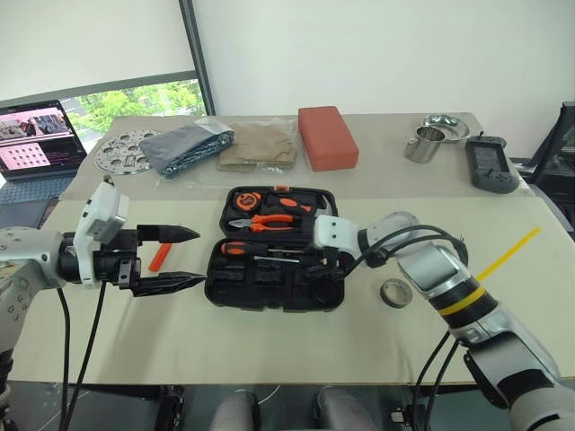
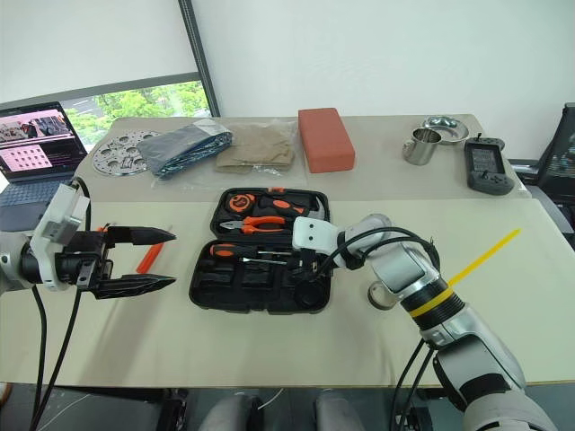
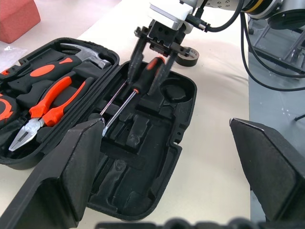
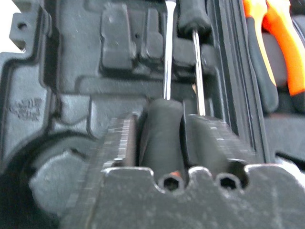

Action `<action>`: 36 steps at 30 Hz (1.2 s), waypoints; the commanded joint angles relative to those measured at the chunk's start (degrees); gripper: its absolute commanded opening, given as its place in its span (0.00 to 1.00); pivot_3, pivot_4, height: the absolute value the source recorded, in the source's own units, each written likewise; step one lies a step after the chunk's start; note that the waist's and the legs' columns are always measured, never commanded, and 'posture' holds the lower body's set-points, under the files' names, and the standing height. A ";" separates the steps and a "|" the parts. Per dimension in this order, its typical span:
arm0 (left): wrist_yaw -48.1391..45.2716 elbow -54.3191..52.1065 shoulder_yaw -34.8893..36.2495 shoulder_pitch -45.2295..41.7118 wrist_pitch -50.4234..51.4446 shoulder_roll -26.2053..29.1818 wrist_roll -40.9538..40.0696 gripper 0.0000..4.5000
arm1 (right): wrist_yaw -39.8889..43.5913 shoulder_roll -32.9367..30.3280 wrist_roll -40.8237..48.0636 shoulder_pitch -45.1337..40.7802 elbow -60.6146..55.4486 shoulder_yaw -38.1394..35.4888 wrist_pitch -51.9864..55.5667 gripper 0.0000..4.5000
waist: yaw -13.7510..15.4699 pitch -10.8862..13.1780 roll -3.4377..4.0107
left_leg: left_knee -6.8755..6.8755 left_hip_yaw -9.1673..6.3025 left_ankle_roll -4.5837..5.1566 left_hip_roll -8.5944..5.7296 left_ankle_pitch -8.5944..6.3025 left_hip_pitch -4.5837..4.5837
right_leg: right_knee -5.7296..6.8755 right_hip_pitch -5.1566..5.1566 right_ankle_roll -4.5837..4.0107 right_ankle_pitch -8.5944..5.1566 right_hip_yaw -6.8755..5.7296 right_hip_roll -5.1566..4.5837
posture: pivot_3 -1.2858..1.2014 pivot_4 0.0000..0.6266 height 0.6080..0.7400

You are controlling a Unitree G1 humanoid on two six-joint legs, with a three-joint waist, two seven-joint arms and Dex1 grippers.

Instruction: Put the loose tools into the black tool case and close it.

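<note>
Pliers (image 1: 262, 221) and hammer (image 3: 90, 56) fill the case (image 1: 274, 294) lid; the right gripper (image 3: 151, 71) straddles a screwdriver (image 3: 143, 81), fingers slightly parted; left gripper (image 1: 190, 259), picture left, gapes empty.

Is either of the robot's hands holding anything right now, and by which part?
The right tool straddles a screwdriver's black-and-orange handle in the open tool case; whether it still grips cannot be told. The left tool is open and empty.
</note>
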 commanded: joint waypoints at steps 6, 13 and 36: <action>-0.21 -0.12 -0.97 -2.99 0.10 1.47 -0.84 1.00 | -3.50 1.94 4.20 -0.54 -1.54 -9.77 2.02 0.98 | 0.03 0.00 -0.01 | 0.01 0.01 0.00 -0.03 0.00 -0.04 | -0.01 -0.01 -0.01 0.00 0.02 -0.04 | 0.52 0.24 1.00; -0.24 0.14 -1.67 -3.90 0.26 1.35 -1.02 1.00 | -2.89 -0.26 6.89 0.76 -4.10 -13.84 4.27 0.87 | 0.01 0.01 0.00 | -0.01 0.02 0.00 -0.02 0.00 -0.04 | -0.02 -0.01 -0.01 0.00 0.01 -0.04 | 0.52 0.24 1.00; 0.04 1.43 -3.19 -1.53 -0.47 1.75 1.40 1.00 | -5.95 13.03 5.53 7.12 16.25 -12.79 -14.60 0.00 | -0.27 0.03 -0.02 | -0.02 0.06 -0.01 0.00 0.01 0.03 | 0.02 0.00 -0.04 -0.01 0.04 0.01 | 0.52 0.24 1.00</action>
